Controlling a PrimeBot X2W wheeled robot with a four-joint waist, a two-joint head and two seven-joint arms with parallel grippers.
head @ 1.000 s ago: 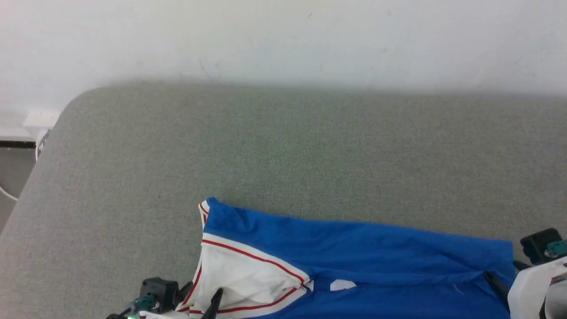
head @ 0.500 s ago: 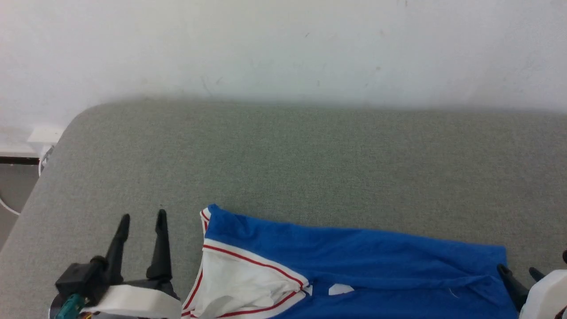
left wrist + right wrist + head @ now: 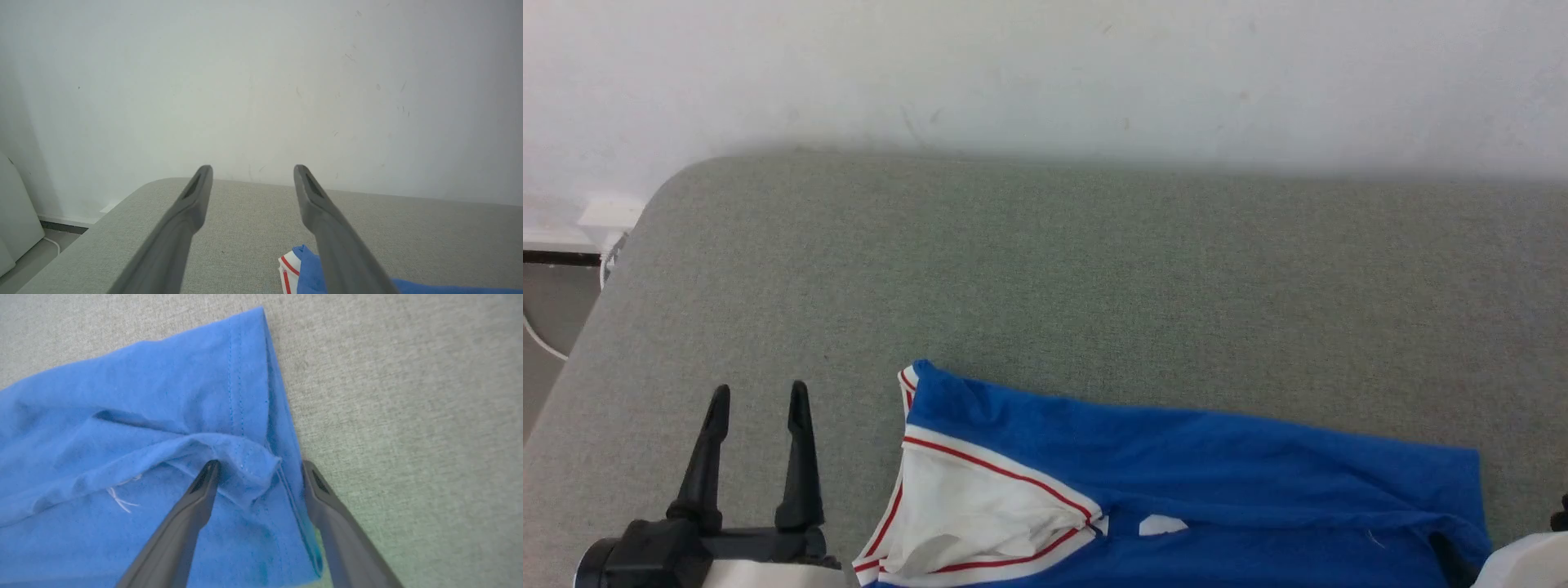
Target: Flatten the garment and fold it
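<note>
So in that last second the left gripper [image 3: 758, 389] came off the white sleeve [image 3: 964, 506] of the garment [image 3: 1176, 457] and slid out to the left. It ended up over the bare grey pad [image 3: 1094, 269], fingers spread wide, clear of the cloth. The right gripper [image 3: 260, 463] came down at the hem [image 3: 1470, 490] near the head view's bottom-right corner, leaving a sliver of pale casing [image 3: 1523, 563] there. The head camera bobbed a bit too, up then back down.
</note>
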